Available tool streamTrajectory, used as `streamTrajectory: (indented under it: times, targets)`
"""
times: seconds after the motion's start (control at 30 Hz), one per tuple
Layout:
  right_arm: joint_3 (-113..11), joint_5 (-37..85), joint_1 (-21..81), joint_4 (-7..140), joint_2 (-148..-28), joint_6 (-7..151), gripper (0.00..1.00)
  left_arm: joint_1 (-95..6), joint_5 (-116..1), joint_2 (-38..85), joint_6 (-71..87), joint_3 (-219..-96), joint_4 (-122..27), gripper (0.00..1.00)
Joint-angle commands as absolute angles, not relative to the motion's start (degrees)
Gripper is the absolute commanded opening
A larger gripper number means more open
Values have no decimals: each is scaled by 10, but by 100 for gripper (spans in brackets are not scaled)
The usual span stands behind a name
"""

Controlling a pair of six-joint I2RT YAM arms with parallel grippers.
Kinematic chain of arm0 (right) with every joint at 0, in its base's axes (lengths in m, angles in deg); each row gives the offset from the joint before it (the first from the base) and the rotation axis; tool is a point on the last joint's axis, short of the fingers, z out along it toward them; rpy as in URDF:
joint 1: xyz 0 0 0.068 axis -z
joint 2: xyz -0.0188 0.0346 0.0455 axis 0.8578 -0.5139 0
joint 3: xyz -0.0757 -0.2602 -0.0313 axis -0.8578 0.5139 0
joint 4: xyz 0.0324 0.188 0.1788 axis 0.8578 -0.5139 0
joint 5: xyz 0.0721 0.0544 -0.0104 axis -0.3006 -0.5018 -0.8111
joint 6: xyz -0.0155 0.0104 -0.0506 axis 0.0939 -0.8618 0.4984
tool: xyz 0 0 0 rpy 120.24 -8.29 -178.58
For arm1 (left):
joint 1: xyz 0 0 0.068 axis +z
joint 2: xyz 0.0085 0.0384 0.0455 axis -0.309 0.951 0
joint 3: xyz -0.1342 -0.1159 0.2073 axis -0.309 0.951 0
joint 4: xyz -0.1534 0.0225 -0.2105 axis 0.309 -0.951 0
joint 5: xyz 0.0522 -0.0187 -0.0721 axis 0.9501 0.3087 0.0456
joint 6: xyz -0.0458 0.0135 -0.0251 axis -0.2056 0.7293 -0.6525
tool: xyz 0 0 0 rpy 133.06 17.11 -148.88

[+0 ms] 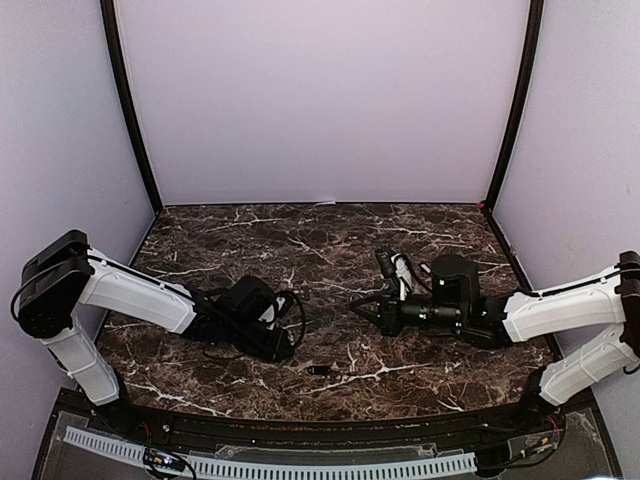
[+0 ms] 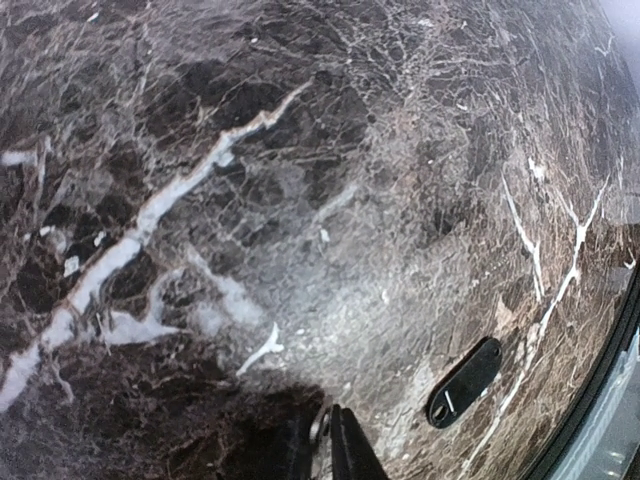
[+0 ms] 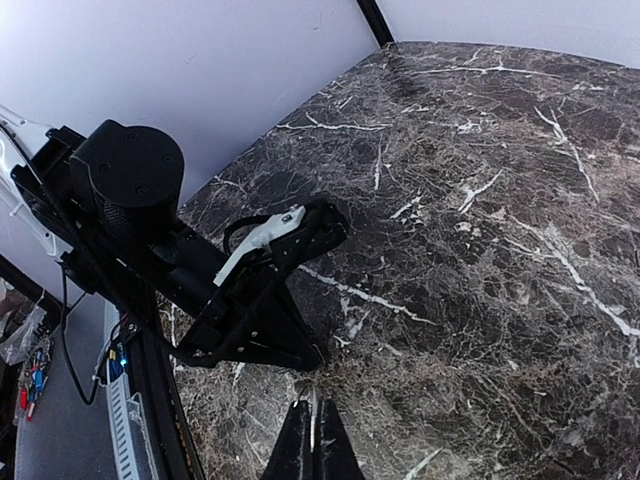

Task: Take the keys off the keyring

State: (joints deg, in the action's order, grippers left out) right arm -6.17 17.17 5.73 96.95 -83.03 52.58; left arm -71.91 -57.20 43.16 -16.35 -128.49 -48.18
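small dark oblong key [image 2: 464,381]: lies flat on dark marble counter [image 2: 200,150]
left fingers [image 2: 350,458]: slightly open
right fingers [image 3: 335,455]: pressed together

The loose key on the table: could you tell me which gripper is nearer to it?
The left gripper: the key lies just off its tip and shows in its wrist view, while the right gripper sits clearly farther away.

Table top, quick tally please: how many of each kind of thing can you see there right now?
Dark key lying loose on the marble: 1
Robot arms: 2, the left arm and the right arm
Total: 3
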Motion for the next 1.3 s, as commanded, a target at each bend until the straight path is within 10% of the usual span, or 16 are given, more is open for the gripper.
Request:
streamTrajectory:
  times: [0.0, 0.53, 0.97, 1.27]
  targets:
    - [-53, 168, 59, 996, -832, 516, 0, -721, -547, 431, -153, -1292, -520, 16]
    - [-159, 158, 61, 955, -1003, 486, 0, -714, -430, 290, -130, -1265, -498, 68]
    - [-294, 78, 54, 944, -1212, 472, 0, -652, -410, 223, -146, -1230, -465, 70]
    - [-299, 147, 54, 888, -1209, 501, 31, -653, -413, 227, -153, -1226, -445, 71]
